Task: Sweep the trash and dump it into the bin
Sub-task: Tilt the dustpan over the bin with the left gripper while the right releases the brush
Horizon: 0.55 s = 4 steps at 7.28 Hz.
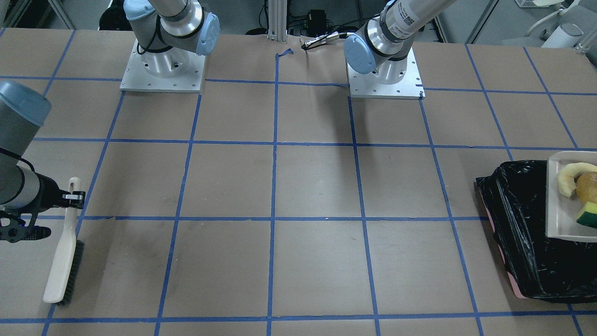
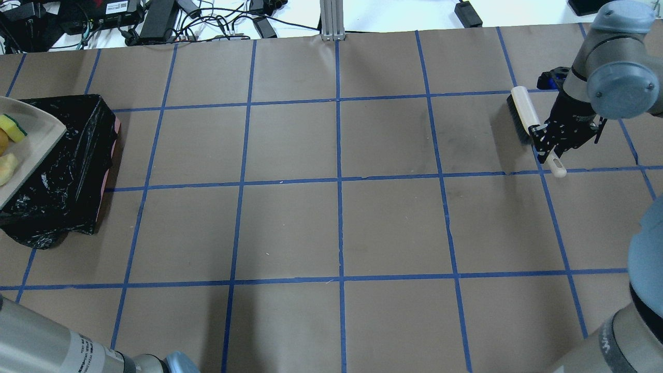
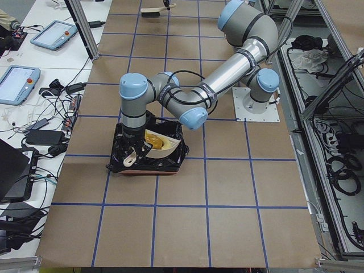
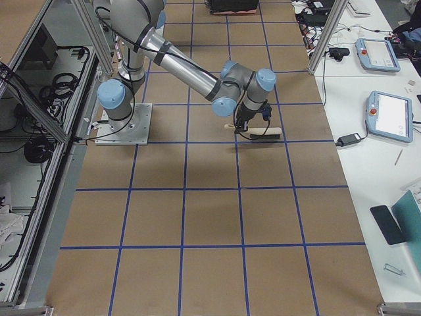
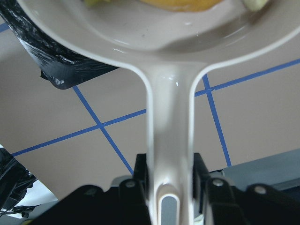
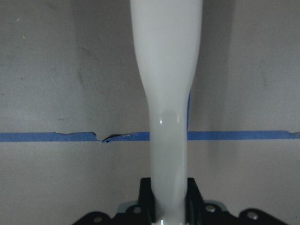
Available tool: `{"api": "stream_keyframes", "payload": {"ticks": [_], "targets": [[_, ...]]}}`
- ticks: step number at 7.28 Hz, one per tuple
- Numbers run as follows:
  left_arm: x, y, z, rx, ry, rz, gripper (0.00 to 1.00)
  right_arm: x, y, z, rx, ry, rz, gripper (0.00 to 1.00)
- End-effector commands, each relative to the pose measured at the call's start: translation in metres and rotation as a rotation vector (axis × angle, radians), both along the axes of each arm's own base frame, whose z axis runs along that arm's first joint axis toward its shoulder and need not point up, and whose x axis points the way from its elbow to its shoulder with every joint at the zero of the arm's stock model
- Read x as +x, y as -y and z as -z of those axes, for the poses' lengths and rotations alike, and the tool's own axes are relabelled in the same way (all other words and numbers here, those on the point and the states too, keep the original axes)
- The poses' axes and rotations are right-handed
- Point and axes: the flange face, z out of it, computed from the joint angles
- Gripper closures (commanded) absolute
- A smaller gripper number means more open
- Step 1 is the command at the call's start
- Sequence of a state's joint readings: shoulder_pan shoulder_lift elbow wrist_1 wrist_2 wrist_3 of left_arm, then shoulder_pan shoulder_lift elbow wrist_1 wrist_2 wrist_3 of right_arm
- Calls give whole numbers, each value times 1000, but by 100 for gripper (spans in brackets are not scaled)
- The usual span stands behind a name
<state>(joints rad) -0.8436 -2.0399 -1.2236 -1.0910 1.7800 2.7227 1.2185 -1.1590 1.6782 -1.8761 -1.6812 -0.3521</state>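
Note:
My left gripper (image 5: 169, 174) is shut on the handle of the cream dustpan (image 1: 559, 200), which is held over the bin (image 1: 522, 233), a pinkish box lined with a black bag. In the pan lie the pale fruit slice (image 1: 566, 179), the golden-brown lump (image 1: 588, 186) and the yellow-and-green sponge (image 1: 588, 215). In the overhead view the pan (image 2: 31, 147) covers the left part of the bin (image 2: 67, 171). My right gripper (image 2: 551, 140) is shut on the handle of a cream brush (image 2: 524, 115) with dark bristles, far across the table.
The brown table (image 2: 336, 223) carries a grid of blue tape. The two arm bases (image 1: 163, 70) stand at the robot's edge. Cables and power bricks (image 2: 155, 20) lie beyond the far edge.

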Motion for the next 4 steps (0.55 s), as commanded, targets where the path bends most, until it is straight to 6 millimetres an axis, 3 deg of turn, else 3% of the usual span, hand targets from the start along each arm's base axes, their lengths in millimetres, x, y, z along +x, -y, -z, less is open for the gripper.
{"api": "stream_keyframes", "payload": {"ticks": [1,2,4], "targets": [[-21,5,-7,21,41,29,85,-1,2,4,-1,-1,4,35],[-27,6,-9,29,46,58,85,-1,3,3,-3,-2,3,3],[-29,6,-6,10,108,110,85,-5,4,-7,-11,-36,4,1]]}}
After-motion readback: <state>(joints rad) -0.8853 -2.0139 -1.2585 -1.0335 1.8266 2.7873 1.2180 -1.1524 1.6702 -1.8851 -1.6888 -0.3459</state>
